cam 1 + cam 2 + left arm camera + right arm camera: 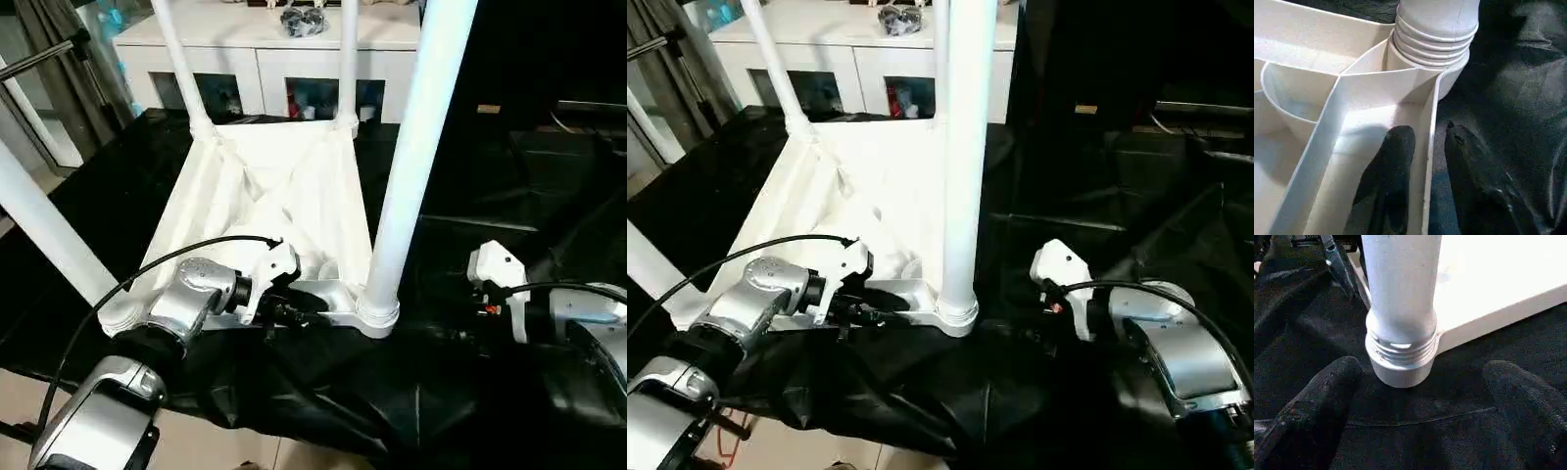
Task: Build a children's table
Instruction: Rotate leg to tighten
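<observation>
The children's table lies upside down on a black cloth: its white ribbed underside (265, 186) faces up. Four white legs stand in its corner sockets: near right (416, 147), near left (39, 225), far left (181, 69) and far right (348, 59). My left gripper (1426, 129) straddles the tabletop's near rim beside the near right socket (1435, 44). One finger is inside the rim and one outside, with a narrow gap on the outer side. My right gripper (1422, 369) stands wide open to the right of the near right leg's base (1400, 352), not touching it.
The black cloth (470, 392) covers the work surface and hangs in folds over the near edge. Light floor (196, 441) lies below that edge. A white cabinet (265, 49) with glass doors stands behind the table, with a dark object (302, 20) on top.
</observation>
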